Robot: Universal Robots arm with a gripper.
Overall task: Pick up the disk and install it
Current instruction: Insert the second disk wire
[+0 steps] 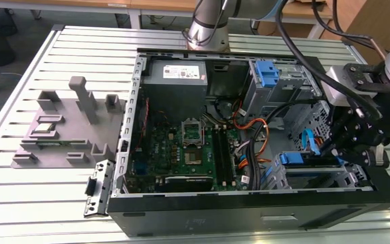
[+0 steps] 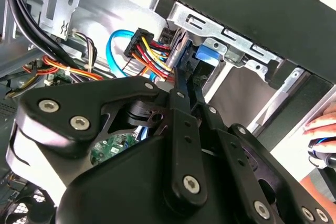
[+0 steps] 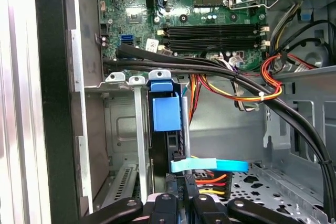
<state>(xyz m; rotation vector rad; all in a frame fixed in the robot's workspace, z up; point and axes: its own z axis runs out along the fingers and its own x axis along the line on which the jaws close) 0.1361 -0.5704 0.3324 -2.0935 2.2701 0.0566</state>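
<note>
Gripper fingers pinch the disk's rear edge at frame bottom, holding it upright in its bay.

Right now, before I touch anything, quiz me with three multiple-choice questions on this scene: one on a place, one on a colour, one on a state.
1. In the exterior view, where is the gripper?
A. Over the grey fixture on the table
B. Inside the case at the exterior view's right, by the drive bay
C. Above the power supply

2. What colour is the disk carrier in the first wrist view?
A. Red
B. Green
C. Blue

3. How does the case stand?
A. Open, motherboard exposed
B. Shut with its side panel on
C. Tipped upright on its end

Answers:
1 B: the gripper reaches into the case beside the drive bay.
2 C: the disk carrier is plainly blue.
3 A: the motherboard lies in full view from above.
</note>
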